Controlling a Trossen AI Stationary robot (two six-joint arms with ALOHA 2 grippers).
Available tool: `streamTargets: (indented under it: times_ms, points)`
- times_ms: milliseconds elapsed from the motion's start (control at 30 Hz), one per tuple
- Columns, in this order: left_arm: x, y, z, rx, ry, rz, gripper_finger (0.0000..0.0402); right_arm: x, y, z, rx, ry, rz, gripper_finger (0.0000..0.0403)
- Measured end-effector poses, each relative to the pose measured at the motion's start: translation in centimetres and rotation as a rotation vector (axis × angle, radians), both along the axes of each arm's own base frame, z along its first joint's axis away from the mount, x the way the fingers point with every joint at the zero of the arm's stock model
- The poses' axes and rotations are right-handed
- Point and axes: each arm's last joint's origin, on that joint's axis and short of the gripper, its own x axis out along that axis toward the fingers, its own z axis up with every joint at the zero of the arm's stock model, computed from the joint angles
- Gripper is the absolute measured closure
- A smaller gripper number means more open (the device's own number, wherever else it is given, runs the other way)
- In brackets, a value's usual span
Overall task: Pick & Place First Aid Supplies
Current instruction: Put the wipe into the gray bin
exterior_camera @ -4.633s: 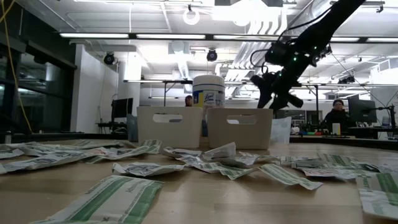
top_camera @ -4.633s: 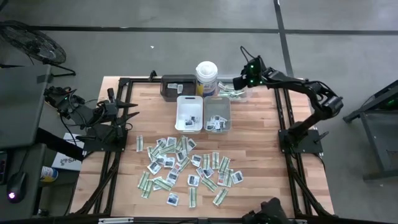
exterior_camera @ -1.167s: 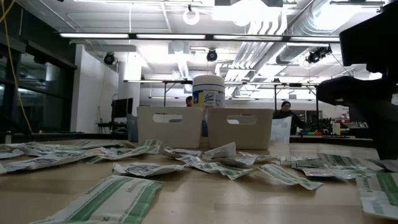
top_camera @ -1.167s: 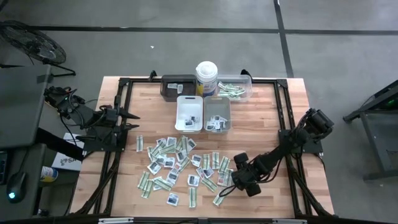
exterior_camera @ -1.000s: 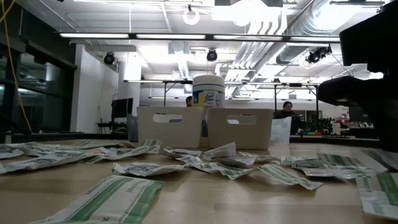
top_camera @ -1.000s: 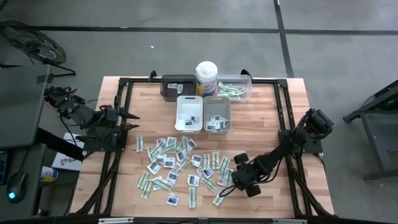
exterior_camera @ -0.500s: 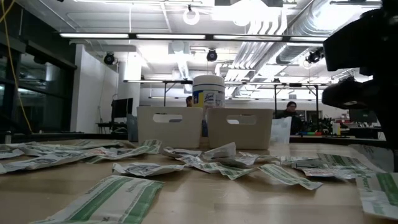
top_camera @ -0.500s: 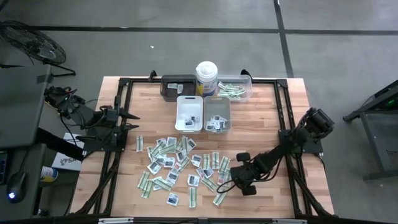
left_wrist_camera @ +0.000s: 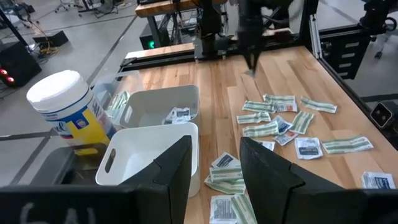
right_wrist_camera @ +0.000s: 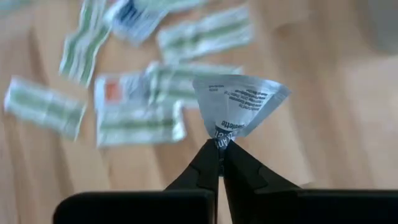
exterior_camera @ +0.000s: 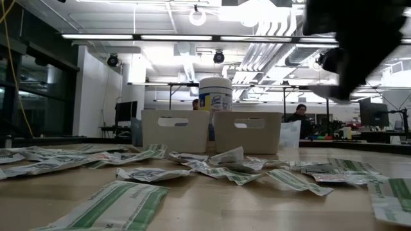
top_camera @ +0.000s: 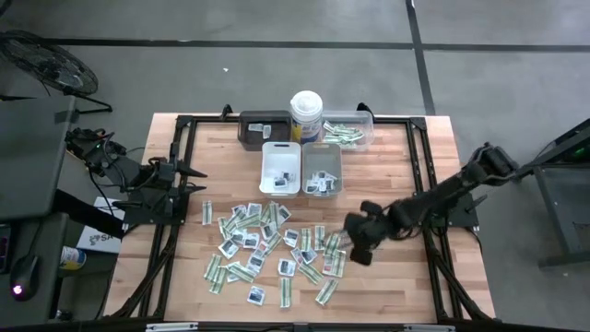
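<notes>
A pale wooden table top [top_camera: 387, 175] framed by black rails is seen from above, standing on a grey concrete floor. In the low view a large hall with ceiling strip lights and pipes lies beyond it, and a person [exterior_camera: 300, 118] is seen at a desk in the background.

At the table's far side a white lidded canister [top_camera: 306, 115] stands between a dark tray [top_camera: 263, 127] and a clear tray [top_camera: 348, 129]; just nearer, a white tray [top_camera: 280, 169] and a grey tray [top_camera: 322, 170] sit side by side. The first aid supplies [top_camera: 267, 244] are scattered flat across the near middle of the table, their long axes lying every way.

The right gripper [right_wrist_camera: 219, 146], raised over the right edge of the scatter, is clamped on one white sachet [right_wrist_camera: 237, 106], pinched by a corner. The sachet fans outward from the fingertips, away from the wrist, clear of the packets below.

The left gripper [left_wrist_camera: 215, 158] waits at the table's left edge, fingers apart, holding nothing
</notes>
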Motion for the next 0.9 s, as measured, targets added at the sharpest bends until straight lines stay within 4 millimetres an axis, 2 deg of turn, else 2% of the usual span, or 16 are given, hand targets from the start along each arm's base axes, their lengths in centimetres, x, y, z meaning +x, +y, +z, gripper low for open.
streamTargets:
  times_ms: [167,367,667,900]
  points:
    - [0.0,0.0,0.0,-0.001,-0.001,0.001,0.0269,0.2,-3.4,2.1,-0.007,-0.079,-0.083,0.0401]
    - [0.0,0.0,0.0,-0.006,-0.001,-0.012,0.0269,0.8,-7.0,3.0,-0.011,-0.107,-0.107,0.0402]
    - [0.1,-0.2,0.4,-0.061,-0.033,-0.016,0.0269,1.4,-11.5,3.3,-0.031,-0.123,0.041,0.0402]
    - [0.2,-0.2,0.8,-0.105,-0.078,-0.001,0.0269,1.6,-14.9,4.2,-0.148,-0.156,0.147,0.0403]
